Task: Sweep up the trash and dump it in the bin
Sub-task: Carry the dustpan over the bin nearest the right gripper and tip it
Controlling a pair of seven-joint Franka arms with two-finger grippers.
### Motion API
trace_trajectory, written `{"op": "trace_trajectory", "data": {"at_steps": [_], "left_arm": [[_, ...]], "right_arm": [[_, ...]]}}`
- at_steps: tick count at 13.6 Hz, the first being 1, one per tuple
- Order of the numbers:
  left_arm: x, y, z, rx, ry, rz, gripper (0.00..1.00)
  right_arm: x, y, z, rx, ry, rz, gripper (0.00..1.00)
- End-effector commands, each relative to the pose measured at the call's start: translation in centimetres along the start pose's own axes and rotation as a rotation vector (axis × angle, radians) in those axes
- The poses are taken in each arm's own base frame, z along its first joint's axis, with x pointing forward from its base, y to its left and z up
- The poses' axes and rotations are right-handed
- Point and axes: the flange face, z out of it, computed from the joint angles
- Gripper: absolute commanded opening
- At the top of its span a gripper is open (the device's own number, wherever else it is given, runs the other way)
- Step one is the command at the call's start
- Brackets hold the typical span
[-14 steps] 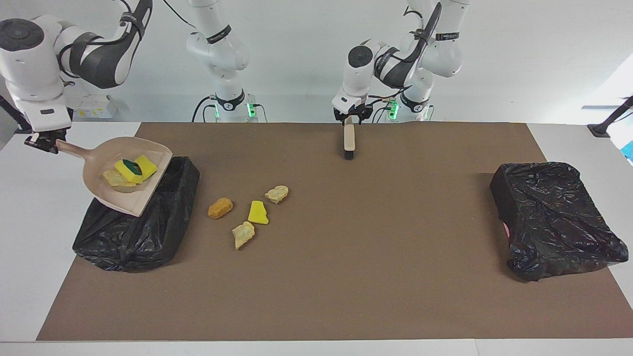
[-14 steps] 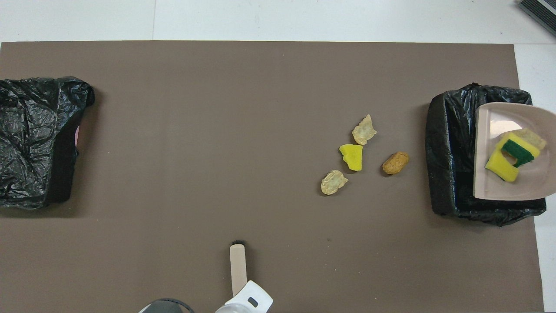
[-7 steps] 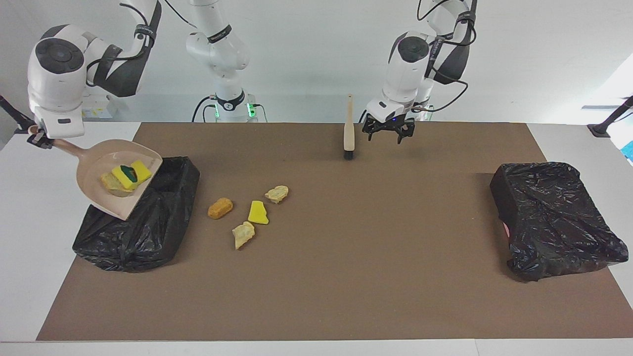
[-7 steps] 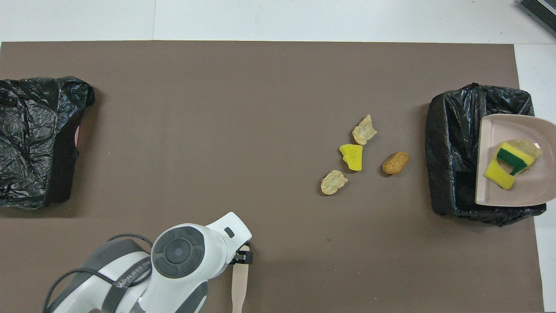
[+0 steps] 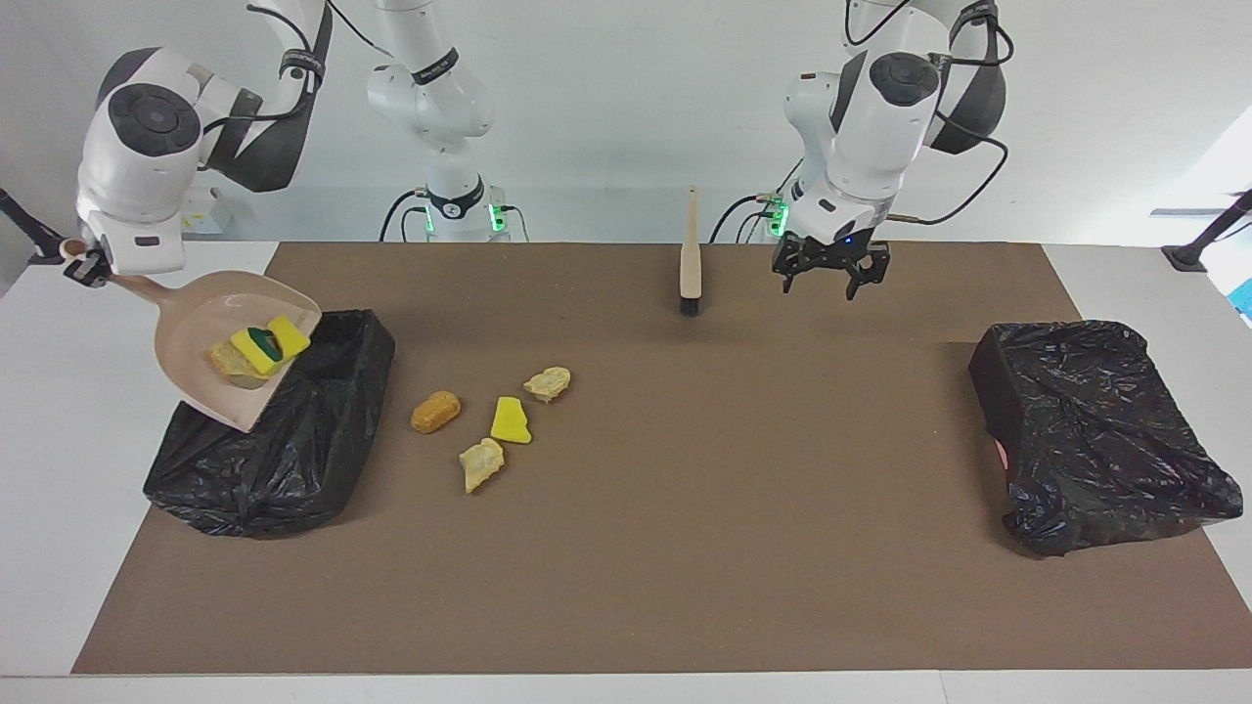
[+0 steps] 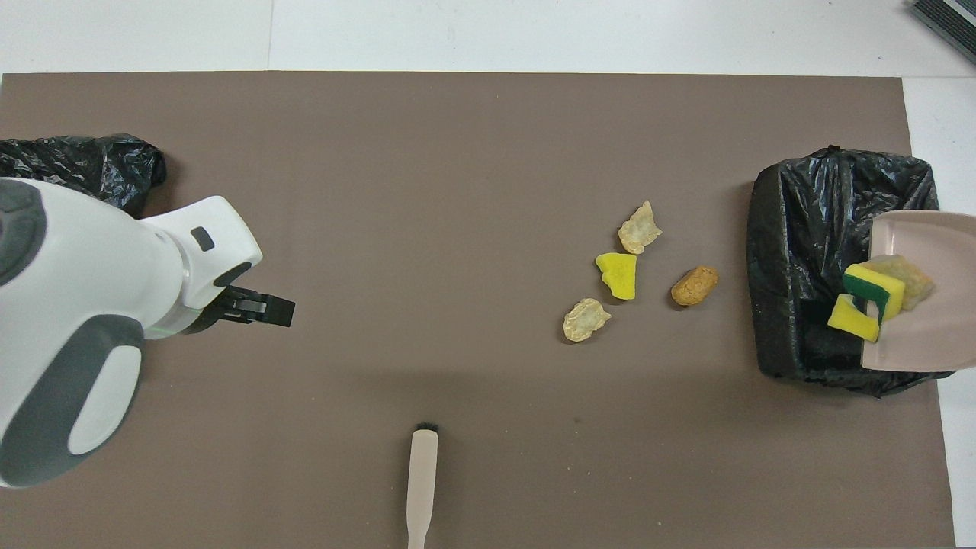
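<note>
Lettering on arm sleeve (image 5: 437, 70) cannot be read.

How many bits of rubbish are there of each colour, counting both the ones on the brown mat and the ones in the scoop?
Yellow foam pieces: 3 – one on the mat, two in the dustpan
Pale tan chunks: 3 – two on the mat, one in the dustpan
Orange-brown nugget: 1 – on the mat
Total: 7

The table (image 5: 626, 606) carries two black bins (image 5: 269, 460), a brush (image 5: 691, 264) and four trash lumps (image 5: 484, 416).
</note>
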Motion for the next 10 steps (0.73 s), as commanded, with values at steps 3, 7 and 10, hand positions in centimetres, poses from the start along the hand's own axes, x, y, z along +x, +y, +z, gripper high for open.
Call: {"op": "trace_trajectory", "data": {"at_steps": [3,7,10], "left_arm": [[0.5,-4.0,-4.9,0.005,-0.003,0.002,1.00],[-0.2,-7.0,-9.4,-0.004,-0.002,-0.045,1.00],[-0.9,-7.7,-11.3,-0.028,-0.021,-0.060,1.00]], "right_arm": [[-0.4,-0.4,-2.3,0.004,-0.074,0.006,0.00],[-0.5,1.1,-5.1,-0.064,-0.143,-0.014,0.00],[-1.1,1.3,-7.1,-0.104,-0.143,-0.050,0.00]]}}
